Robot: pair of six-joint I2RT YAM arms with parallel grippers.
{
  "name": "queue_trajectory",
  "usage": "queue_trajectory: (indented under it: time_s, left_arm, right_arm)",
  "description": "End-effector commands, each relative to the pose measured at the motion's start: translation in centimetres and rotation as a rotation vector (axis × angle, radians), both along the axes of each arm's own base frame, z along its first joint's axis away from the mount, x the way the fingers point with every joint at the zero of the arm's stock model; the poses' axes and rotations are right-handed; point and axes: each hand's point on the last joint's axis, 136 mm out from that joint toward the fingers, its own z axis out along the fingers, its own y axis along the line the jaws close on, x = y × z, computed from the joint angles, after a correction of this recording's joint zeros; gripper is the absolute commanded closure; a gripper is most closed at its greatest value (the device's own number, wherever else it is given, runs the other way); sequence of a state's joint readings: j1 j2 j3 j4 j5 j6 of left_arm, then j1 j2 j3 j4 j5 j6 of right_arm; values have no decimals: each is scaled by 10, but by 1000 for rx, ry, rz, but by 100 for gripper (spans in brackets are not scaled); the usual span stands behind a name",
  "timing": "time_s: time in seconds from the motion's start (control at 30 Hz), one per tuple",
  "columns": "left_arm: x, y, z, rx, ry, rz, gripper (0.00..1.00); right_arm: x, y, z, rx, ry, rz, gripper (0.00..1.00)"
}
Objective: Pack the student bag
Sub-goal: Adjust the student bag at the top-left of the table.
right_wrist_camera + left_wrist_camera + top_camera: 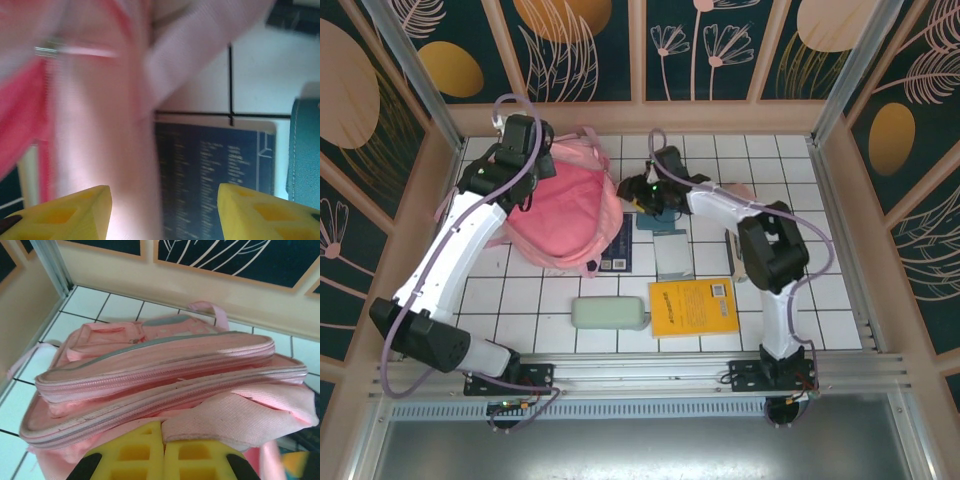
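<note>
Seen from above, the student bag [565, 212] lies at the back left of the tiled tabletop [740, 160], well apart from a yellow book [692, 306] near the front. The left wrist view shows the left gripper [163, 440] closed on a fold of the bag's pink fabric. In the right wrist view the right gripper [162, 200] stands wide, with blurred pink fabric between its fingers above a dark blue book [215, 170].
</note>
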State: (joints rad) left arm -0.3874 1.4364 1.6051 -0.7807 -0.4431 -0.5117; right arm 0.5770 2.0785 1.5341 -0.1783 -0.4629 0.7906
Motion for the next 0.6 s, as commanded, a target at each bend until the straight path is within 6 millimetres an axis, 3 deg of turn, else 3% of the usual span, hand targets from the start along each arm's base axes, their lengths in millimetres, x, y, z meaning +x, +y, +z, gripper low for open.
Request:
queue_trajectory:
  time_s: [0.0,0.1,0.3,0.43,0.57]
  left_arm:
    - [-13,-4,56,-228,-184,22,100]
    - [-24,-8,65,-315,-236,-2,100]
    - [-38,1,78,-337,-320,9,100]
    - [-28,2,60,-247,-292,4,100]
    - [-14,-1,33,-186,-284,-14,100]
  right_arm:
    - [1,31,10,51,-7,116,41]
    - [14,55,6,97,6,168,42]
    - [39,95,22,104,-63,220,38]
    - [57,69,28,-17,-129,135,31]
    - [59,14,49,-143,-237,21,24]
